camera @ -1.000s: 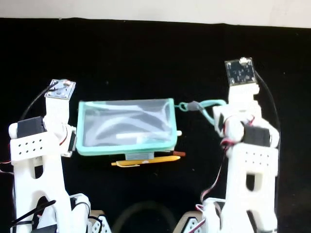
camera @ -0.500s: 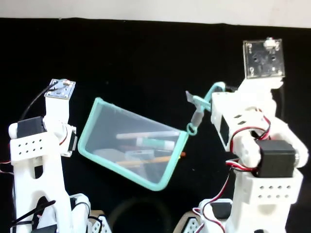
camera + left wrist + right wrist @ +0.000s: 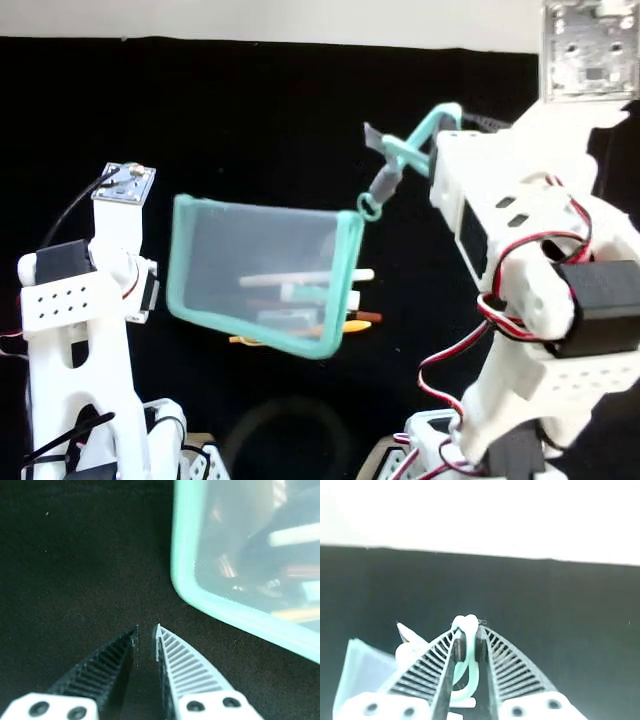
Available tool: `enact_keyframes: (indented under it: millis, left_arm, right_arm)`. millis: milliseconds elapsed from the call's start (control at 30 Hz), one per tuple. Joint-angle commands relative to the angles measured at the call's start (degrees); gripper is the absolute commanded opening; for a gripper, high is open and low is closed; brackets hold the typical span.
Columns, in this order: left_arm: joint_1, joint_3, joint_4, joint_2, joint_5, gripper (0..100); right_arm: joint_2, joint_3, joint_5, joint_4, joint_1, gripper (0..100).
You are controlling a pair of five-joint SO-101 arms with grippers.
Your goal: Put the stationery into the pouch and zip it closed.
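Observation:
A translucent pouch (image 3: 255, 262) with teal edging hangs tilted above the table from its teal strap (image 3: 415, 135). My right gripper (image 3: 447, 120) is raised high at the right and shut on that strap (image 3: 468, 623); the right wrist view shows the jaws (image 3: 469, 630) pinching it. A white pen (image 3: 310, 277), a yellow pen (image 3: 352, 325) and other stationery show through the pouch, their ends poking past its edge. They are not inside it. My left gripper (image 3: 146, 630) is shut on nothing, low over the black cloth beside the pouch's corner (image 3: 187, 587).
The black cloth (image 3: 250, 110) covers the table, with a pale wall strip behind it. The left arm (image 3: 75, 300) stands at the left and the tall right arm (image 3: 540, 260) at the right. Cables hang off both arms.
The right arm has risen with the strap, lifting the pouch from flat on the table to hanging tilted. The pens stayed where they were. The left arm has not moved.

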Motion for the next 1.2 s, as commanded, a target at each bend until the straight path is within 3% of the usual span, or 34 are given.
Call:
enact_keyframes:
  millis: [0,500,933,1167]
  left_arm:
    - [0.7,-0.1,-0.7,-0.2,-0.2,8]
    - [0.8,-0.1,-0.7,0.1,-0.1,8]
    - [0.8,-0.1,-0.7,0.1,-0.1,8]
    - [0.8,-0.1,-0.8,0.1,-0.1,8]
  right_arm:
    - [2.2,-8.0,-0.6,0.2,-0.9,0.8]
    - [2.5,-11.4,-0.6,-9.0,-13.1,0.8]
    - [2.5,-11.6,1.2,-21.6,-16.8,0.8]
    - [2.8,-17.9,2.5,-21.2,-16.8,0.8]
